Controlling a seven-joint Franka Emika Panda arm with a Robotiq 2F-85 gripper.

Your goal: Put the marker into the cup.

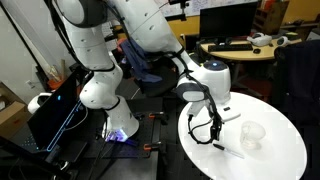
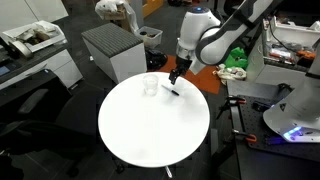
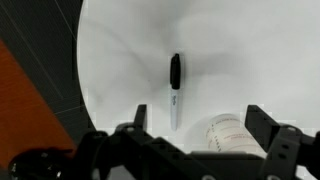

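While my hand (image 3: 198,120) hangs over the desk (image 3: 120,60), opened wide and holding nothing, the marker (image 3: 175,90) lies flat on the white surface under me, not yet touched. The cup (image 3: 232,135) stands just beside it. I judge the marker light, stiff and smooth, so it may roll; I would close across the middle of its barrel, not the cap.
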